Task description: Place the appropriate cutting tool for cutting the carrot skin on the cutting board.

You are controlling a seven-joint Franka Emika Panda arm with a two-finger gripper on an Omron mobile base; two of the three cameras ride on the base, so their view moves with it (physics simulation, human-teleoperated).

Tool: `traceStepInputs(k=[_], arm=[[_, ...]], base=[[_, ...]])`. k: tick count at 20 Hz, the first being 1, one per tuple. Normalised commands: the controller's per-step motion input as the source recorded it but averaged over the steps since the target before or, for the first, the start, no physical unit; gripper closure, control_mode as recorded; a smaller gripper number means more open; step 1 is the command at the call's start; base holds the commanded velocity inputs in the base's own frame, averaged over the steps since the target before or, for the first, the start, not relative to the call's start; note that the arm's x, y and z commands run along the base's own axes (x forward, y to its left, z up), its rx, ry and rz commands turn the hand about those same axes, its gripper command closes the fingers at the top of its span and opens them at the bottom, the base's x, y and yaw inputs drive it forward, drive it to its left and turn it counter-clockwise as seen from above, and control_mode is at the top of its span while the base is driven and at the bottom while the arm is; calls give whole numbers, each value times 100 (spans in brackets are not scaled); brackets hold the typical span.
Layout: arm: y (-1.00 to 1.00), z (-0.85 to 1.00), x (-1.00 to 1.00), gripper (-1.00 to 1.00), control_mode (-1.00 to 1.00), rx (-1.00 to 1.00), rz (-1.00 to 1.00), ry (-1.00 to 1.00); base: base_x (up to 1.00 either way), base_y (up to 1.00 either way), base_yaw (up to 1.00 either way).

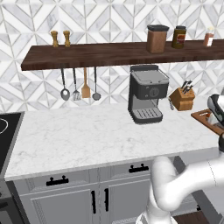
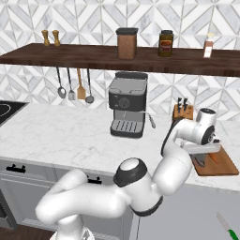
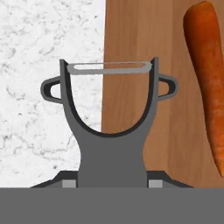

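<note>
The gripper (image 3: pixel 112 183), fingers apparently clamped on a grey Y-shaped peeler (image 3: pixel 109 127), holds it half over the cutting board (image 3: pixel 153 43) beside the carrot (image 3: pixel 210 78), seemingly for placing.

Bright, even rendered light — soft shadows, no glare, sharp throughout.

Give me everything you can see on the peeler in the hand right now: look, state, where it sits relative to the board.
The dark grey Y-shaped peeler looks like moulded plastic: a flat handle widening into a U-shaped fork, a thin silvery blade across the fork's tips, and a small loop on each outer side. The hand is shut on its handle, blade pointing away from the camera. It hangs over the edge of the reddish-brown wooden cutting board, half above the white marble counter. The slim orange carrot lies apart from it.
</note>
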Motion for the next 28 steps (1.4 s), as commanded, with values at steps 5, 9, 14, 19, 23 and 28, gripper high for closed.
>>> traceStepInputs(k=[5, 9, 14, 19, 23, 28], arm=[[-42, -33, 11, 100, -100, 4, 8, 0], [-19, -28, 10, 100, -100, 2, 6, 0], [1, -23, 7, -100, -100, 0, 4, 0], [5, -4, -4, -100, -100, 0, 1, -3], [28, 8, -18, -100, -100, 0, 0, -7], [61, 21, -42, -100, -100, -2, 0, -13]], base=[[0, 0, 0], [0, 0, 0], [0, 0, 0], [0, 0, 0], [0, 0, 0], [0, 0, 0]])
